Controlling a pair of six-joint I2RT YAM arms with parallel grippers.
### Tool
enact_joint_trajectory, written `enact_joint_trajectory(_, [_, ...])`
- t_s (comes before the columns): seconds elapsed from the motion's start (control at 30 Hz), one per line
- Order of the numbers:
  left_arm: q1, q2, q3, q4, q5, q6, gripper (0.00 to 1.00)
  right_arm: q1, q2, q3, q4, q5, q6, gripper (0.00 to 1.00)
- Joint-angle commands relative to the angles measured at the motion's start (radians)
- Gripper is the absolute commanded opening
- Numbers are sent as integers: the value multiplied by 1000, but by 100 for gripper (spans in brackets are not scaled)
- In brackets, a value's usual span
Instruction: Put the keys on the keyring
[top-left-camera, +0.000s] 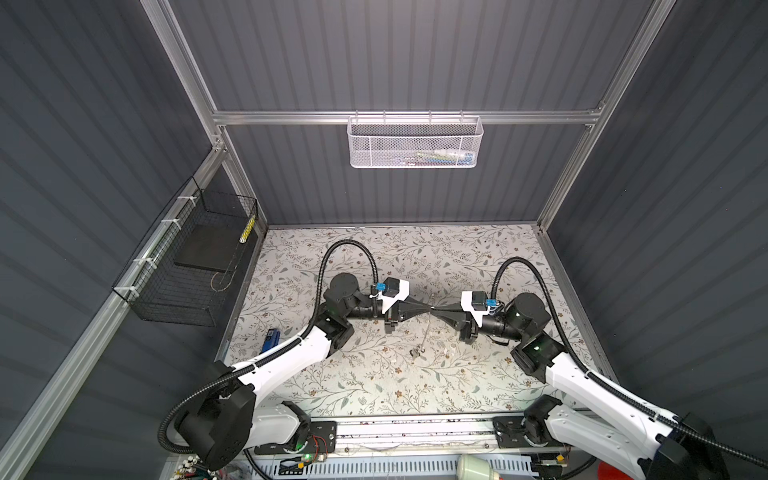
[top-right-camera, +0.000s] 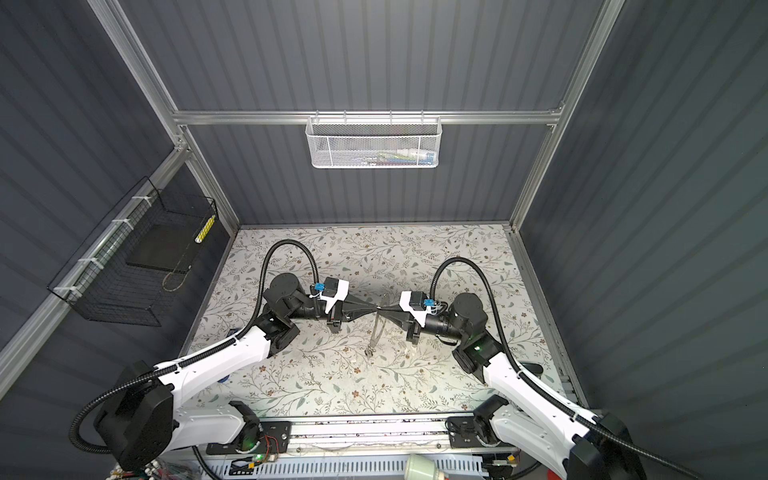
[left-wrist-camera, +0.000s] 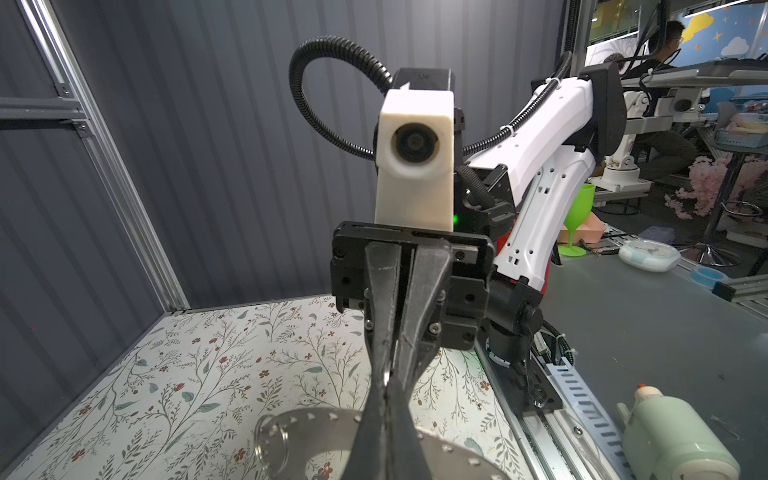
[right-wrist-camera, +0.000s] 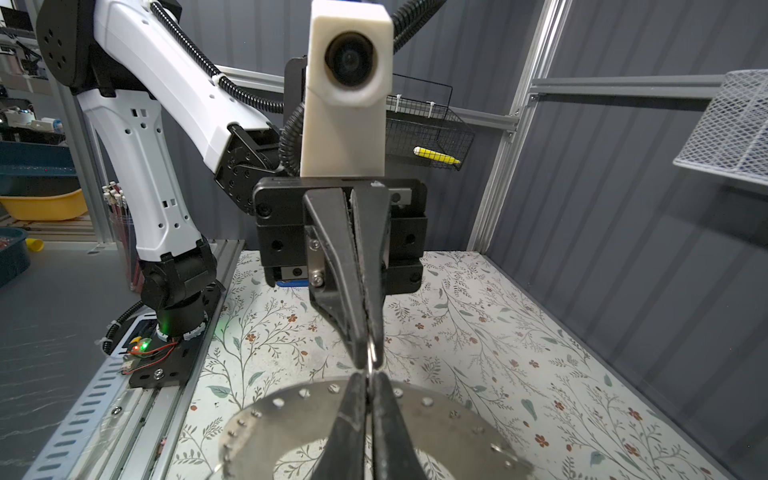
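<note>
The keyring (left-wrist-camera: 316, 424) is a flat grey metal band with small holes along its rim. It is held up off the floral table, and in both top views it shows edge-on as a thin line (top-left-camera: 426, 332) (top-right-camera: 375, 332). My left gripper (top-left-camera: 431, 308) (left-wrist-camera: 388, 392) and my right gripper (top-left-camera: 439, 308) (right-wrist-camera: 368, 382) meet tip to tip at its rim. Both are shut, with thin shiny metal pinched between their tips. The band (right-wrist-camera: 436, 419) spreads out behind the fingers. A small wire ring (left-wrist-camera: 270, 440) hangs from one hole. What look like the keys hang in a small cluster at the band's lower end.
A blue rectangular block (top-left-camera: 272, 338) lies on the table beside the left arm. A black wire basket (top-left-camera: 187, 266) hangs on the left wall, and a white mesh basket (top-left-camera: 415, 143) hangs on the back rail. A pale green bottle (left-wrist-camera: 677, 440) lies on its side by the front rail.
</note>
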Motion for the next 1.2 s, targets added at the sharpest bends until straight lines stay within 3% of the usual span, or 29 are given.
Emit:
enact_joint_trajectory(0.0, [-1,-9,33,-19,15,28,0,-2,0,6,-6,-9,-29,3])
enact_joint_trajectory(0.03, [-1,-13,34,-39,9,41,3,-2,-3,11,-41,3,-56,2])
enact_joint_trajectory(0.13, [-1,-57,65,-246,-48,196,32,0,-28,32,-176,71,-158,0])
enact_joint_trajectory(0.27, [-2,-105,157,-660,-171,504,42,11,-73,34,-297,201,-317,1])
enact_joint_trajectory(0.43, [-7,-141,160,-763,-242,630,42,76,-90,64,-415,415,-492,0])
enact_joint_trajectory(0.57, [-58,-141,167,-809,-362,745,40,123,-87,62,-429,541,-570,0])
enact_joint_trajectory(0.73, [-101,-135,158,-809,-471,818,38,134,-87,60,-427,538,-580,1])
enact_joint_trajectory(1.17, [-133,-101,129,-709,-534,774,31,144,-70,88,-441,488,-543,0])
